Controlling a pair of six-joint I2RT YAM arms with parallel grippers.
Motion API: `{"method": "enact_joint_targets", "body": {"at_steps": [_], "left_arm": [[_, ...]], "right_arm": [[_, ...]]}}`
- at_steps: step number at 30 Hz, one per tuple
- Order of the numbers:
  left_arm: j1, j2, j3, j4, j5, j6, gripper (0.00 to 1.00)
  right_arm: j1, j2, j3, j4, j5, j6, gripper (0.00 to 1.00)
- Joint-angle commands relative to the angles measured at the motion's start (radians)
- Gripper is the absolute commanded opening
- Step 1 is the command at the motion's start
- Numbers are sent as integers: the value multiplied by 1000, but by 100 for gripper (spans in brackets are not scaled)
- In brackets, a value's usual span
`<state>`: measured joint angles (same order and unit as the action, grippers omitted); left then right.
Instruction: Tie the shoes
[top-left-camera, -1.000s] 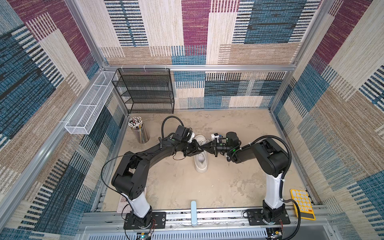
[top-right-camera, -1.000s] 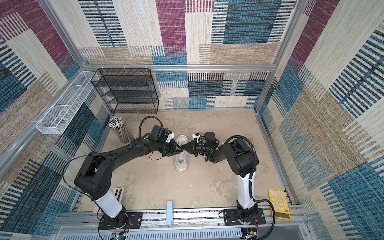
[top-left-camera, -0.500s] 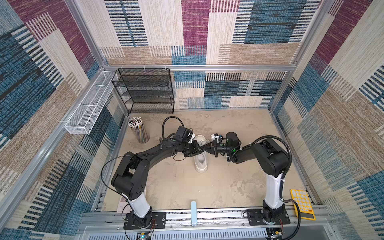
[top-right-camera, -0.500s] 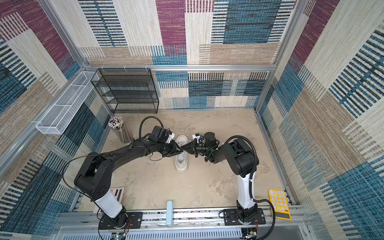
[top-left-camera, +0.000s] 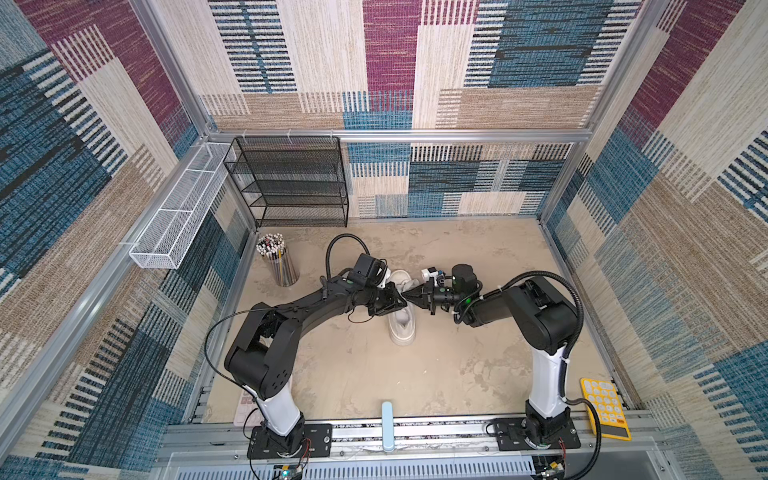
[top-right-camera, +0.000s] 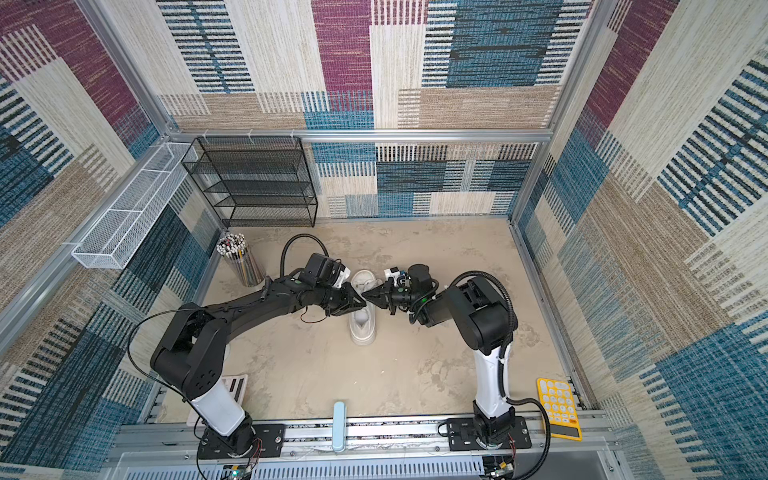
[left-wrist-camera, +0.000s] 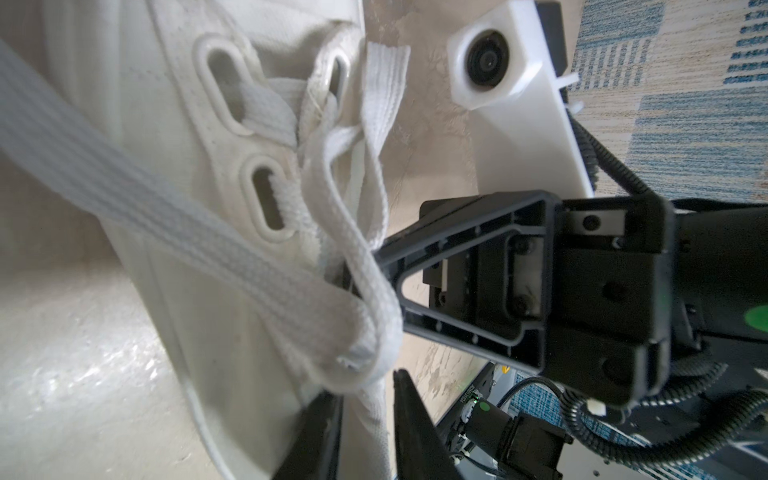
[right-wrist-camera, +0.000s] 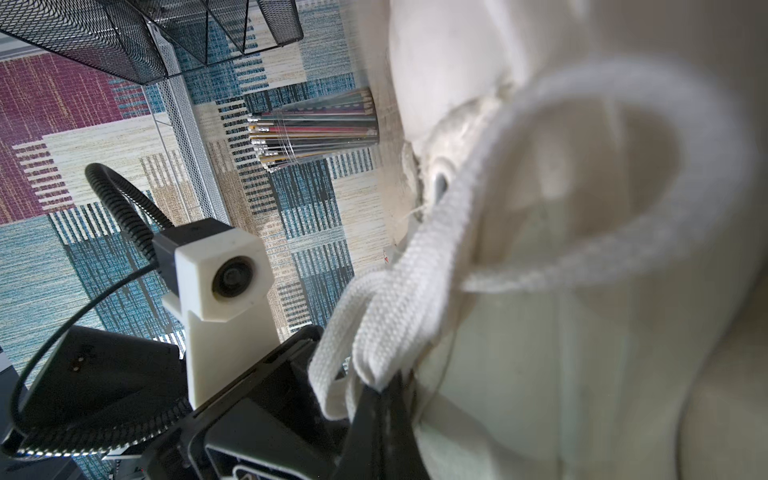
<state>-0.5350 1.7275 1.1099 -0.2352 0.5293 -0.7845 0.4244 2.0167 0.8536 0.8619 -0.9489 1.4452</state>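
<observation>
one white shoe (top-left-camera: 402, 328) stands near the middle of the worktop (top-left-camera: 436, 386), its heel toward the arm bases, apart from every wall. two black arms meet over its laced part: the left pincer (top-left-camera: 399, 300) and the right pincer (top-left-camera: 410, 297) are tip to tip, almost touching, in both top views.

the laces (left-wrist-camera: 232, 249) are all off-white flat bands; in the left wrist view three oval eyelets show, with a folded loop hanging off the shoe's side. the right pincer (right-wrist-camera: 380, 399) is pressed together, pinching a bundle of folded lace. the left pincer (left-wrist-camera: 363, 399) has its two fingers a little apart with white material between them; whether they press on it i cannot tell.

behind the shoe and to its left stand one cup of pencils (top-left-camera: 279, 266) and, further back, one black mesh rack (top-left-camera: 291, 178) against the rear wall. one white wire basket (top-left-camera: 178, 220) hangs on the wall left of the shoe. one yellow keypad (top-left-camera: 604, 409) lies far to the shoe's right at the front corner. one pale blue bar (top-left-camera: 387, 424) sits on the front rail.

bare worktop lies in front of the shoe, to its right, and behind it up to the rear wall.
</observation>
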Motion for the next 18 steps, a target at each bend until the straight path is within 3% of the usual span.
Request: {"method": "enact_joint_targets", "body": {"at_steps": [1, 18], "left_arm": [[-3, 3, 1, -8, -21, -15, 25], [-12, 15, -5, 1, -47, -10, 28]], "right_arm": [[1, -10, 7, 14, -7, 0, 0], [1, -6, -4, 27, -7, 9, 0]]}}
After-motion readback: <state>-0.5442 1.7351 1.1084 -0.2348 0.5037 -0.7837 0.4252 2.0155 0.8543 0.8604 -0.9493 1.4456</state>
